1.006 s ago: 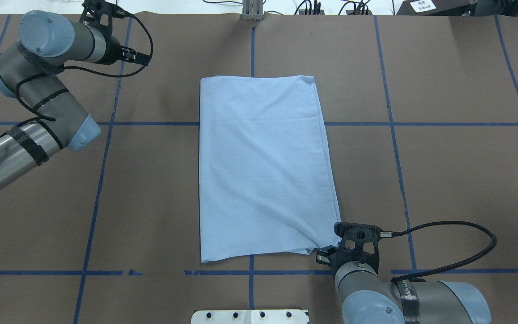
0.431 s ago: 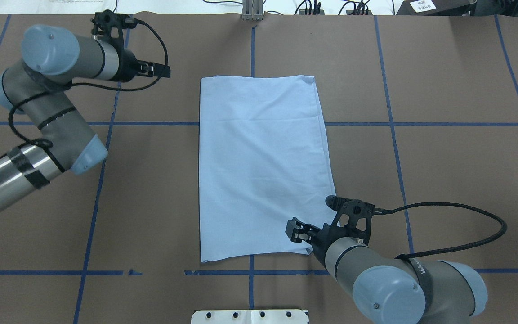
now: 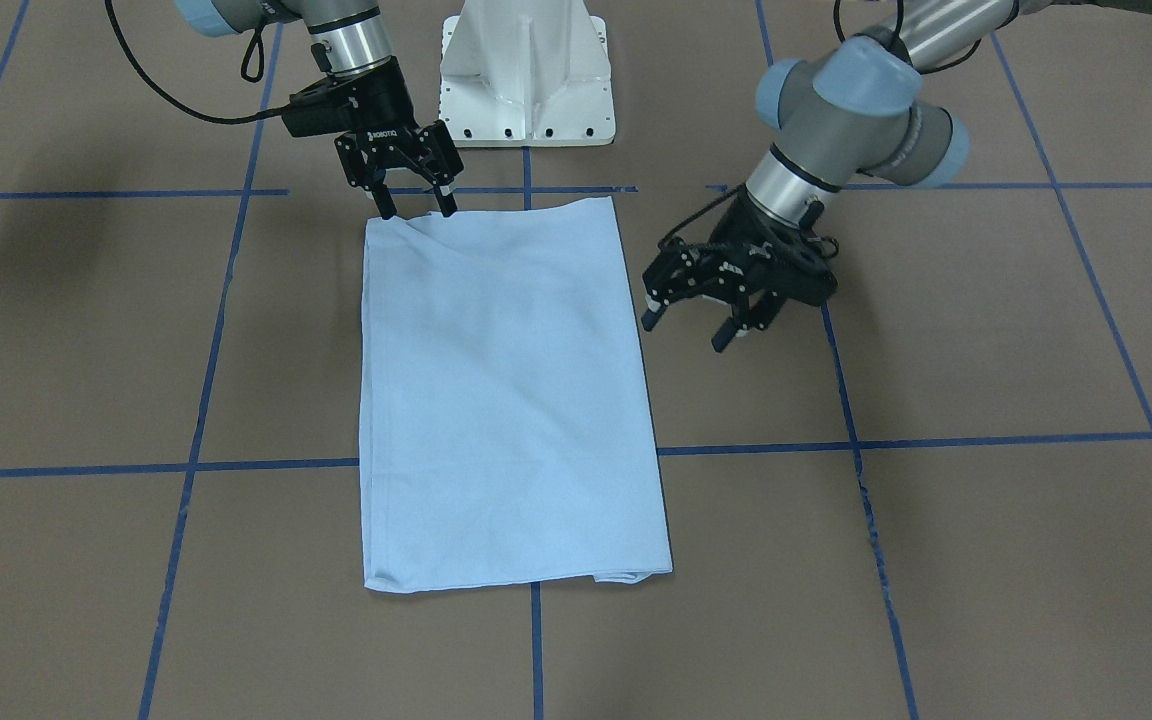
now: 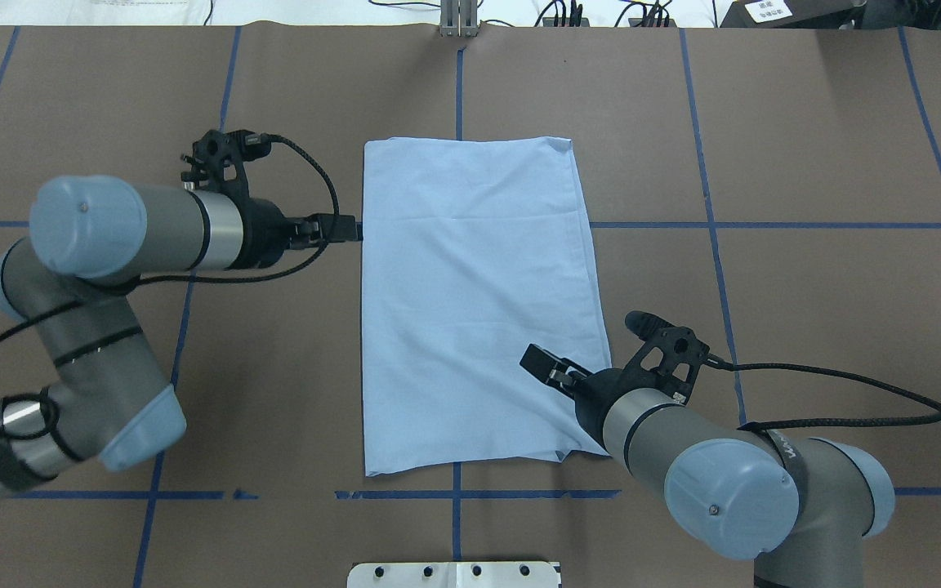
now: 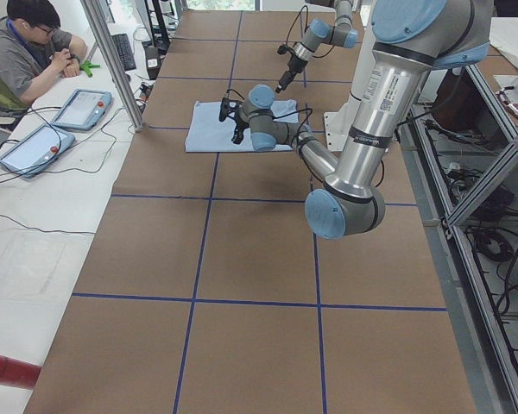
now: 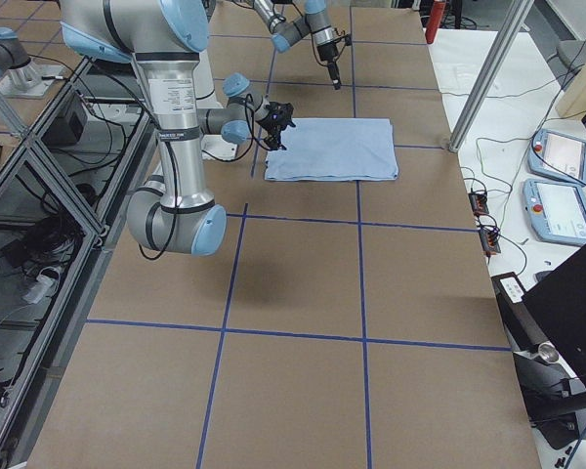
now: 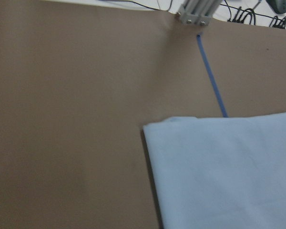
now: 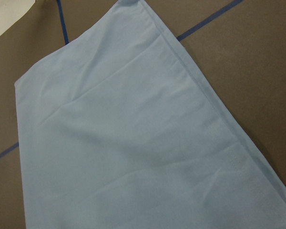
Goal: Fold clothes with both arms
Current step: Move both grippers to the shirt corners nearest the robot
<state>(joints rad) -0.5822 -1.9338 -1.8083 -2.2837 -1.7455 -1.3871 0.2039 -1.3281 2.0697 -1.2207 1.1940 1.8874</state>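
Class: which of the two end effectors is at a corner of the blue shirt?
The right end effector, open at the shirt corner nearest the base; the left end effector hangs open beside a long edge.

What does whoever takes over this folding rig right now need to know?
Left claw: open, empty, beside the T-shirt's long edge, off the cloth.
Right claw: open, empty, over the shirt's corner on its own side, at the end toward the base.
Shirt: flat on the table, already a long narrow rectangle, sleeves and collar out of sight.
Left to do: probably the crosswise folds, not yet started.
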